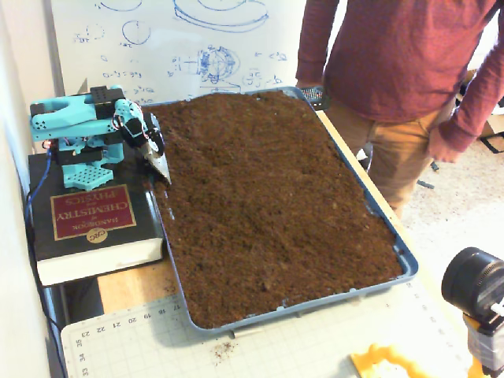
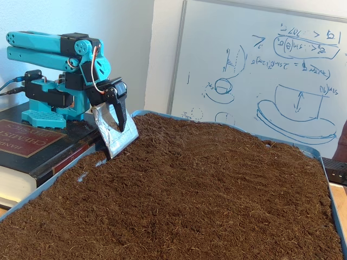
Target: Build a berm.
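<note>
A blue tray full of dark brown soil lies on the table, and everything else sits around it. The soil looks fairly level and loose across the tray; no clear berm stands out in either fixed view. At the tray's left edge in a fixed view, the turquoise arm stands folded on a thick book. Its gripper points down at the tray's far-left corner of soil, with a silver foil-covered scoop fixed to it, tip touching the soil. Whether the fingers are parted cannot be told. A person stands at the tray's far right side, a whiteboard behind the tray.
</note>
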Controlling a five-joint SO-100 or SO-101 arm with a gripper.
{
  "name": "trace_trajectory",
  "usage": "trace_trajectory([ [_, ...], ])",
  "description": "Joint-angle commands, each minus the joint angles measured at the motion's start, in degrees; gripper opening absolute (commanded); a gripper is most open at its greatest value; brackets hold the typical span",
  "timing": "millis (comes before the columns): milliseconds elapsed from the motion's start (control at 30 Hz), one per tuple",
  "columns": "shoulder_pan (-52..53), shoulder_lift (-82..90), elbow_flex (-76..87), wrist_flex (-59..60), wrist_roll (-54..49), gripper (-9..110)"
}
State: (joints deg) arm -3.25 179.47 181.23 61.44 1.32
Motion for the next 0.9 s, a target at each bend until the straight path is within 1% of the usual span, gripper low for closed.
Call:
trace_trajectory([
  [0, -0.2, -0.8, -2.1, -0.4, 0.4, 1],
  [67, -0.2, -1.8, -3.7, -0.4, 0.5, 1],
  [167, 0.5, -6.9, -10.5, -0.5, 0.5, 0],
  [433, 0.6, -32.3, -32.2, -0.5, 0.6, 0],
  [733, 0.6, -54.5, -50.1, -0.5, -0.4, 0],
  [867, 0.5, -67.9, -58.0, -0.6, -0.4, 0],
])
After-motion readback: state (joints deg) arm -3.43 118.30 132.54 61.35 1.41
